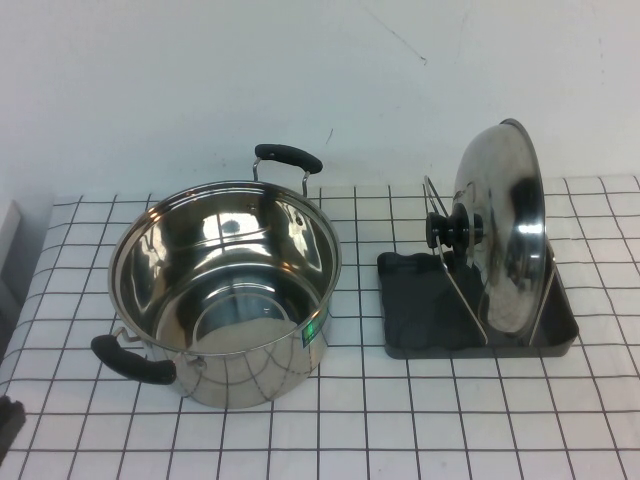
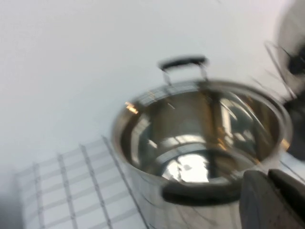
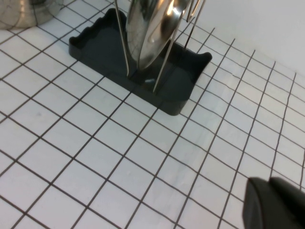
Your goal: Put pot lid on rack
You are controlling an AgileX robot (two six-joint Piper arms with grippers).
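The pot lid (image 1: 505, 235), shiny steel with a black knob (image 1: 450, 230), stands on edge in the rack (image 1: 420, 300), a dark grey tray with wire loops, at the table's right. It leans between the wires and nothing holds it. In the right wrist view the lid (image 3: 150, 28) sits in the rack (image 3: 102, 52), well away from my right gripper (image 3: 269, 185), which is shut and empty over the bare cloth. My left gripper (image 2: 269, 191) is shut and empty, just outside the near handle of the pot (image 2: 200, 138). Only the tip of my left gripper shows in the high view.
The deep steel pot (image 1: 225, 290) with two black handles stands open at the table's left-centre. A white cloth with a black grid (image 1: 400, 430) covers the table. A white wall is behind. A dark part (image 1: 8, 425) sits at the front left edge.
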